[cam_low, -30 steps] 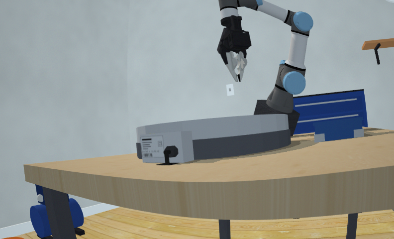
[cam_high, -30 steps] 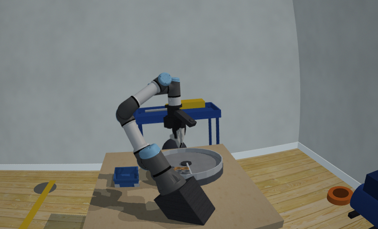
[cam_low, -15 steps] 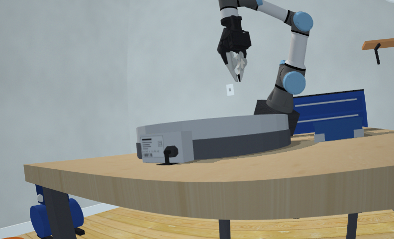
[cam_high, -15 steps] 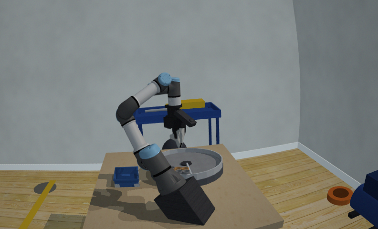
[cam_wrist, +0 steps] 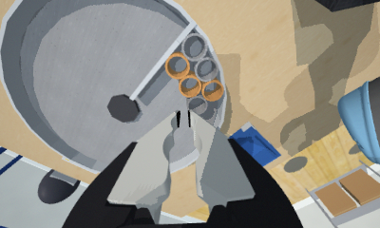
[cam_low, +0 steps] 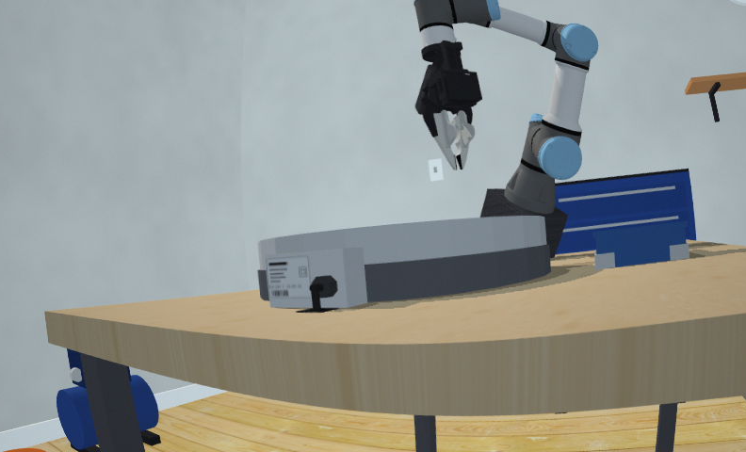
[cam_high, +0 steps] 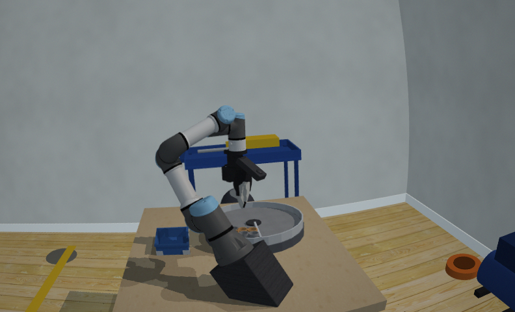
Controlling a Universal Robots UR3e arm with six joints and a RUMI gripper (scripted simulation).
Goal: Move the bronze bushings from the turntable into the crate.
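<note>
Bronze bushings (cam_high: 251, 227) (cam_wrist: 180, 86) sit on the turntable (cam_high: 291, 236) (cam_low: 422, 240) (cam_wrist: 4, 52) in the top view, close beside steel bushings (cam_high: 253, 235) (cam_wrist: 183, 47) and next to the turntable's white bar (cam_high: 257, 229) (cam_wrist: 163, 61). The crate (cam_high: 171, 247) (cam_low: 640, 246) (cam_wrist: 270, 153) stands on the surface (cam_high: 310, 270) (cam_low: 646, 291) (cam_wrist: 254, 28) to the left of the turntable, apart from it. A blue cart (cam_high: 266, 156) stands behind the turntable. In the exterior view, the hand (cam_high: 244, 205) (cam_low: 458, 167) (cam_wrist: 183, 111) points down from above the turntable, well clear of its rim; the turntable's wall hides the bushings. A grey box (cam_low: 349, 274) with a label adjoins the turntable's near side. In the wrist view, three bronze bushings stand on end on the turntable, at its edge, grouped with steel ones; the hand partly covers that group's lower end. The hand is closed, its tips a sliver apart, with nothing gripped. The crate lies outside the turntable's rim, partly hidden by the hand.
</note>
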